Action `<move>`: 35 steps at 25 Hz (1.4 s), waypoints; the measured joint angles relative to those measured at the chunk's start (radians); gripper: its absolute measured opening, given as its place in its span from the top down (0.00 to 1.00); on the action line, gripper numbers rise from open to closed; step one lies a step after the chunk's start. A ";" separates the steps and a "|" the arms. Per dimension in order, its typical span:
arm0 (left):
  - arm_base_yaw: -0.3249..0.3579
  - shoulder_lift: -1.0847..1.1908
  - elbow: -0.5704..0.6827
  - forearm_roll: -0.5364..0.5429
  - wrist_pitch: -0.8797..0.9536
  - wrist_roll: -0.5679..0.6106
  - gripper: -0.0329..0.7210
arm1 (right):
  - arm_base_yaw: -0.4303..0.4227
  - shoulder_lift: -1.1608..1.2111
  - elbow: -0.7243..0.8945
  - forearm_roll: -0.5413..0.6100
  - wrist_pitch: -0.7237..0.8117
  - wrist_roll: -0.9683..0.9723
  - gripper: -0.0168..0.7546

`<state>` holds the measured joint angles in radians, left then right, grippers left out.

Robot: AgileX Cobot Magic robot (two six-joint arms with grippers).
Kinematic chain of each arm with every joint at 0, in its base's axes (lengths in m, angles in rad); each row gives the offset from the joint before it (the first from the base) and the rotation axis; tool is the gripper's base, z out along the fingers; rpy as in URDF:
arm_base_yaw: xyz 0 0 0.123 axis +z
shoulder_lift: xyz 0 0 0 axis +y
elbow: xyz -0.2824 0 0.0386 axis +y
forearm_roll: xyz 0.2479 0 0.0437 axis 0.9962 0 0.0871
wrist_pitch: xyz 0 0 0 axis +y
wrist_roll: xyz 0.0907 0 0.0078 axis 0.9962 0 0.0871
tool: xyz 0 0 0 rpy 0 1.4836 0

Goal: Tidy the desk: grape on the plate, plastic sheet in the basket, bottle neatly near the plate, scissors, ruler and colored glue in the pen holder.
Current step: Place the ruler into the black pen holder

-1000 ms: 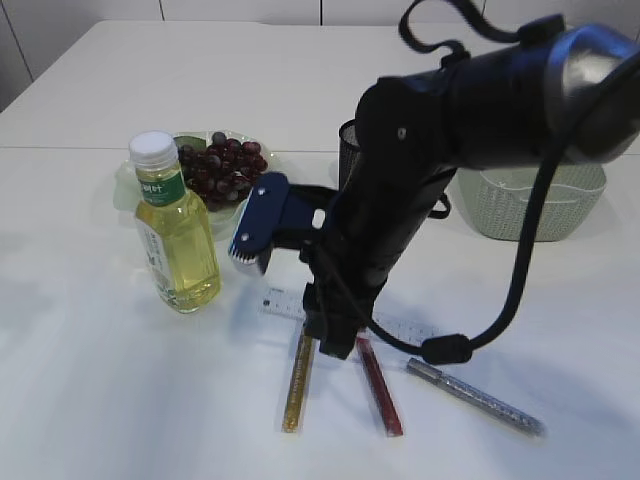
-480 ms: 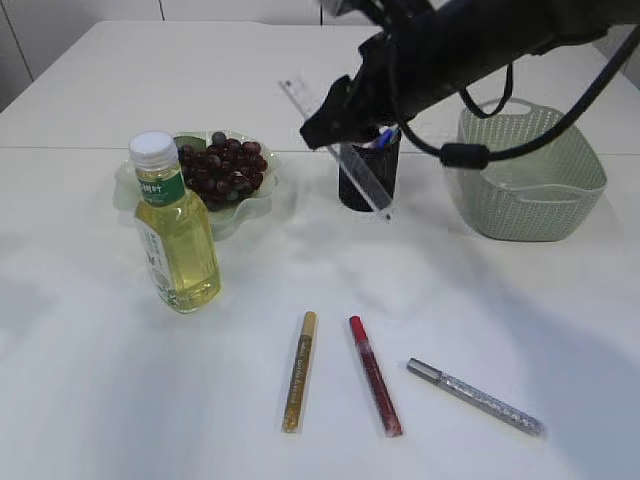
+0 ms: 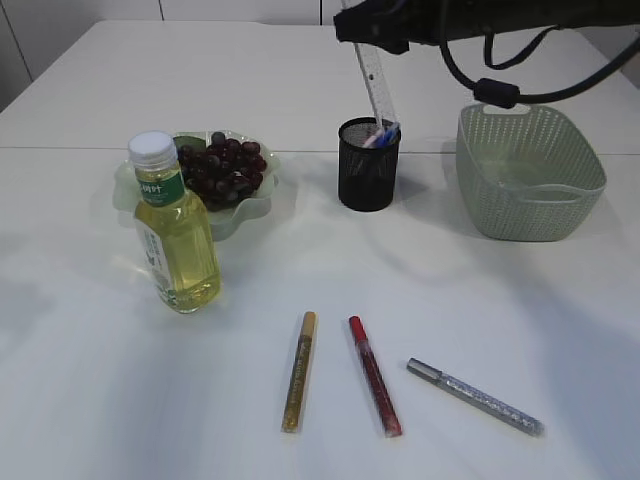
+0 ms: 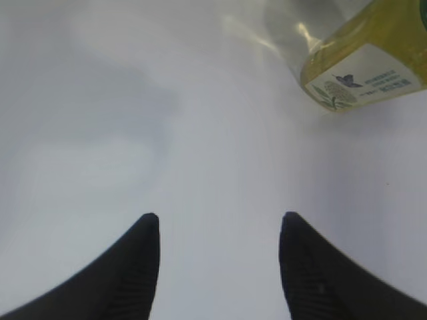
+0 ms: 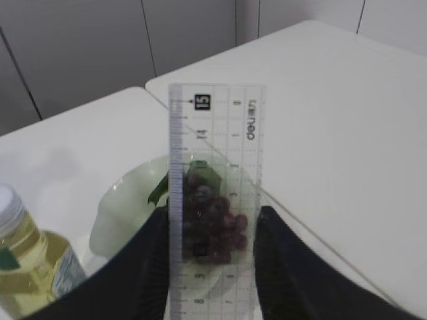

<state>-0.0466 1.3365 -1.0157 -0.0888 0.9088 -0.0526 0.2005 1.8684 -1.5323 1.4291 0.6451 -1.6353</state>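
Clear plastic ruler (image 3: pixel 374 80), flat and thin with black printed marks, pinched between the two dark fingers of the right gripper (image 5: pixel 213 267) and held nearly upright above the pen holder (image 3: pixel 368 165), lower end dipping into its open top. Pen holder a black mesh cylinder standing upright on the white table (image 3: pixel 100 400), with something blue and pink showing at the rim. Through the ruler in the right wrist view, blurred dark red grapes (image 5: pixel 213 227) and a leaf in the pale green plate (image 5: pixel 120 207).

To the left of the holder, a wavy-edged translucent green plate (image 3: pixel 255 195) heaped with round dark grapes (image 3: pixel 220 168). Just in front of the plate, an upright clear plastic bottle (image 3: pixel 176 225) of yellow liquid, white ribbed cap, green and white label.

To the right of the holder, an oval pale green basket (image 3: pixel 530 175) with woven-look walls; contents hard to make out.

Near the front edge, three slim glitter glue pens lying flat and apart: gold glue (image 3: pixel 298 371), red glue (image 3: pixel 375 376), silver glue (image 3: pixel 475 396), the silver one angled away to the right.

Left gripper (image 4: pixel 219 260) well above bare table, two dark ribbed fingers (image 4: pixel 137 267) spread apart with nothing between them, bottle base (image 4: pixel 360 67) at the upper right corner of its view
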 joint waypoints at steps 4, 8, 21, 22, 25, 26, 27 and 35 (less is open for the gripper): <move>0.000 0.000 0.000 0.000 0.002 0.000 0.41 | 0.000 0.057 -0.007 0.255 -0.023 -0.185 0.58; 0.000 0.000 0.000 -0.010 0.016 0.000 0.41 | 0.000 0.132 -0.051 0.336 -0.041 -0.314 0.58; 0.000 0.000 0.000 -0.014 0.024 0.000 0.41 | -0.001 0.396 -0.353 0.358 -0.134 -0.349 0.58; 0.000 0.000 0.000 -0.014 0.024 0.000 0.41 | -0.001 0.416 -0.374 0.358 -0.140 -0.351 0.58; 0.000 0.000 0.000 -0.014 0.026 0.000 0.41 | -0.001 0.463 -0.413 0.359 -0.167 -0.355 0.58; 0.000 0.000 0.000 -0.014 0.026 0.000 0.41 | -0.001 0.475 -0.416 0.360 -0.173 -0.355 0.58; 0.000 0.000 0.000 -0.014 0.026 0.000 0.41 | -0.001 0.483 -0.419 0.360 -0.181 -0.357 0.58; 0.000 0.000 0.000 -0.014 0.026 0.000 0.41 | -0.004 0.513 -0.428 0.363 -0.194 -0.359 0.42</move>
<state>-0.0466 1.3365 -1.0157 -0.1026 0.9346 -0.0526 0.1969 2.3819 -1.9604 1.7919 0.4506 -1.9948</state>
